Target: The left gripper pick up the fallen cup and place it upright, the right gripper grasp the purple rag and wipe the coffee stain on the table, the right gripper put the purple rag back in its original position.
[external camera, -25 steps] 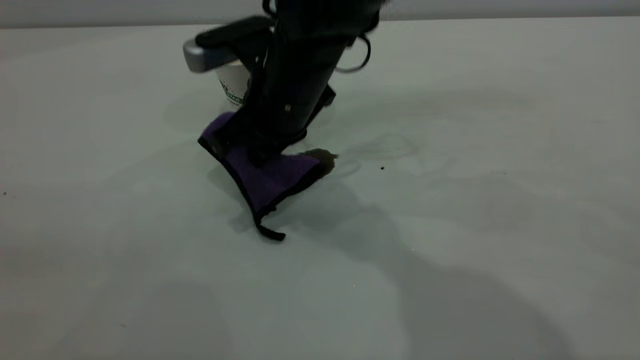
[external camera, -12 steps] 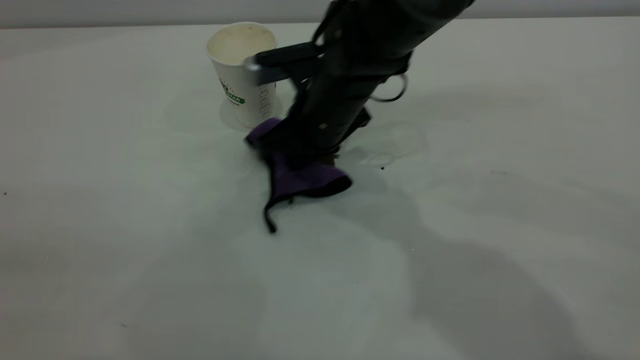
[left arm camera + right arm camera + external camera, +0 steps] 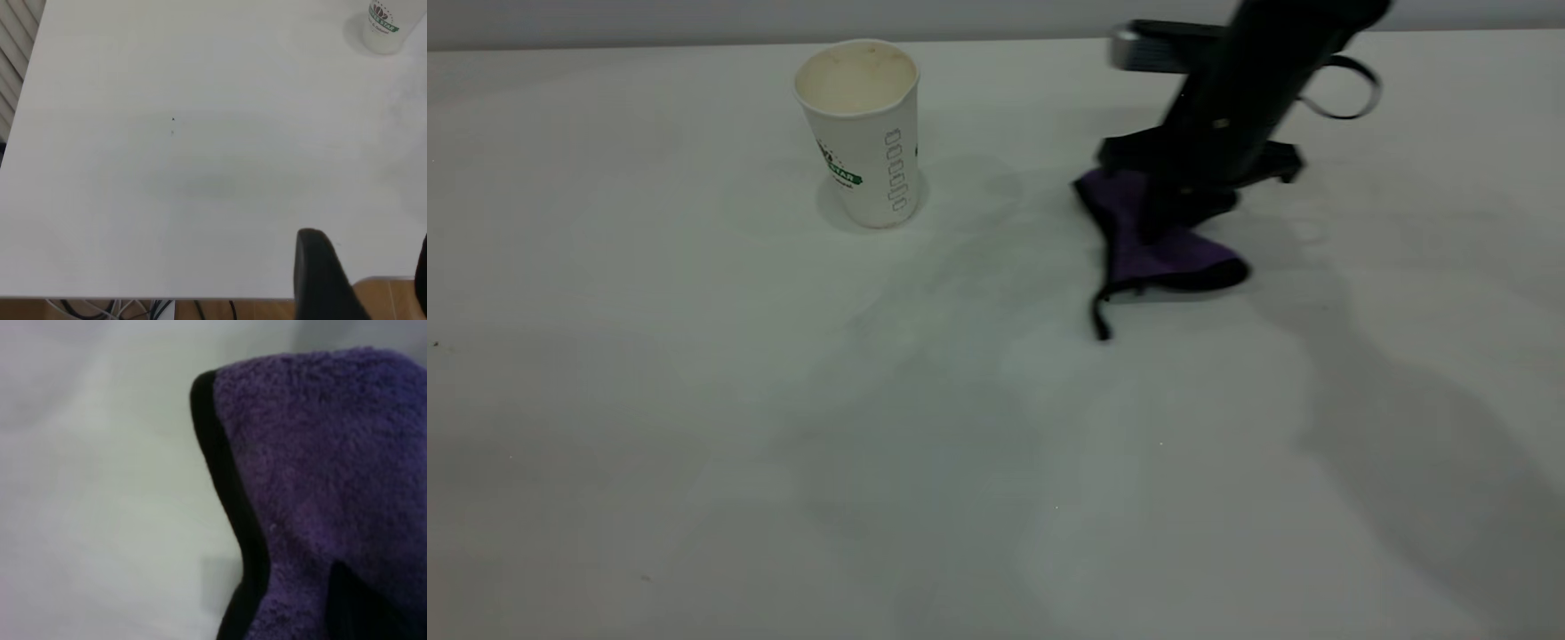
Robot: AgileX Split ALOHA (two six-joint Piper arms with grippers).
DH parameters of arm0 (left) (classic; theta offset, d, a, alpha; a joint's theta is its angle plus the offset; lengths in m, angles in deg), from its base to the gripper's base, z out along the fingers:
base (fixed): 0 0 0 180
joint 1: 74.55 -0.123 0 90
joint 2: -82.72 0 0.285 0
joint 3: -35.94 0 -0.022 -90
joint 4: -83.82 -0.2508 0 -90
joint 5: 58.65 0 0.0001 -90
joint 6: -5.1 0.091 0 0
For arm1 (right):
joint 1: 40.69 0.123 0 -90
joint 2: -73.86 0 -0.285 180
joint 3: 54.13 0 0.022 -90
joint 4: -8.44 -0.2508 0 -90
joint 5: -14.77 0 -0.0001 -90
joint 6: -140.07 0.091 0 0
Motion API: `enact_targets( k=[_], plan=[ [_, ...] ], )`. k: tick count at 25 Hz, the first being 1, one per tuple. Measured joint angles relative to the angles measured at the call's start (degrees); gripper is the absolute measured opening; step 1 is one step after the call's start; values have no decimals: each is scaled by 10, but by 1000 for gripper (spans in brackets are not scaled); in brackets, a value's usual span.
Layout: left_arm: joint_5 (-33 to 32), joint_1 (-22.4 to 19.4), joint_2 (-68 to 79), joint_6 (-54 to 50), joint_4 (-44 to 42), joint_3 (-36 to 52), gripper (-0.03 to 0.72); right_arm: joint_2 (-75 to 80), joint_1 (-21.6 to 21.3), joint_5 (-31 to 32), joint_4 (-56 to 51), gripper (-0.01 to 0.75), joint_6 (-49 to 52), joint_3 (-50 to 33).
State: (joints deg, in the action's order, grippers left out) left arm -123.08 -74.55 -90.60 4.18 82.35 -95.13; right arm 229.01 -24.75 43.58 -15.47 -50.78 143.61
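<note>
R gripper angled down, clamped on purple rag on table; cup upright.

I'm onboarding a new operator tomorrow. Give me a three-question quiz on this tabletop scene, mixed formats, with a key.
1. True or false: the white tapered paper cup lies on its side.
2. Which gripper holds the small purple terry rag with black edging? A) left B) right
3. Fill in: the rag's lower edge touches the white ____.

Key:
1. False; it stands upright.
2. B; the right gripper clamps it.
3. Table.
</note>
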Motion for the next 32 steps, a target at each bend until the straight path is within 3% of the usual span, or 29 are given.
enact_targets(
  k=[5, 8, 10, 14, 16, 26, 32],
  plan=[
    [-1, 0, 0, 0, 0, 0, 414, -3, -78, 36, 44, 80, 9, 0],
    [-1, 0, 0, 0, 0, 0, 414, -10, -126, 46, 103, 157, 14, 0],
    [-1, 0, 0, 0, 0, 0, 414, -18, -154, 63, 136, 281, 15, 1],
    [-1, 0, 0, 0, 0, 0, 414, -52, -186, 151, 198, 626, 12, 21],
    [-1, 0, 0, 0, 0, 0, 414, -98, -187, 191, 211, 700, 11, 41],
    [-1, 0, 0, 0, 0, 0, 414, -382, -171, 401, 217, 728, 11, 73],
    [-1, 0, 0, 0, 0, 0, 414, -535, -143, 416, 221, 728, 10, 24]
  ],
)
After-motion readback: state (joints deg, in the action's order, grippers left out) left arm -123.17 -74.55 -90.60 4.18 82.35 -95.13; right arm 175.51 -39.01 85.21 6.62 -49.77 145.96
